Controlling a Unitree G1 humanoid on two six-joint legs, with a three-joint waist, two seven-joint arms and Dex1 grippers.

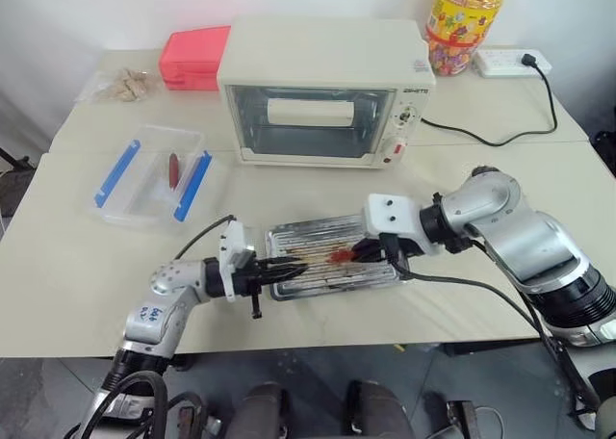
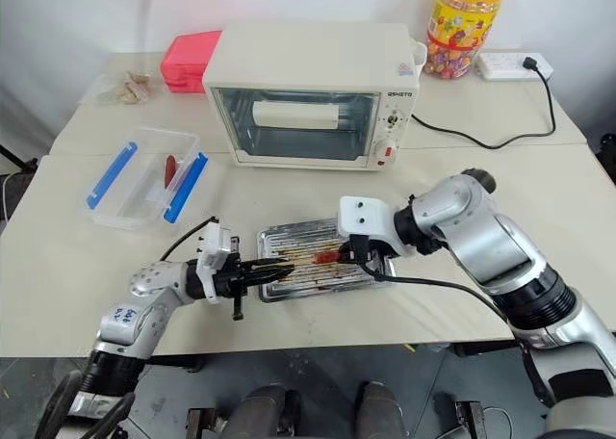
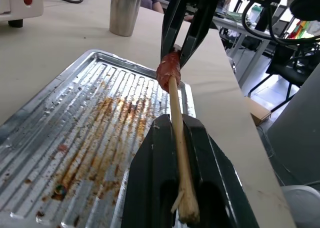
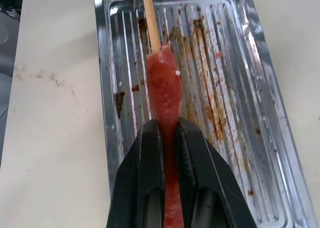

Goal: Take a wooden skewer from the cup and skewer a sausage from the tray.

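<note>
Over the tray (image 1: pixel 380 277), the right pincer (image 4: pixel 169 133) pinches the sausage (image 4: pixel 164 83) while the left pincer (image 3: pixel 176 130) is clamped on the skewer (image 3: pixel 176 108), whose tip has entered the sausage's end. Best to keep stick and sausage in line and push straight, so the tip stays central instead of breaking out the side.

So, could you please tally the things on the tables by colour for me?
Red or pink: 3: sausage, darker sausage, pink box
Silver: 2: tray, cup
White or cream: 2: oven, power strip
Yellow: 1: jar
Pale wood: 1: skewer
Clear: 2: container with blue clips, bag
Total: 11
</note>
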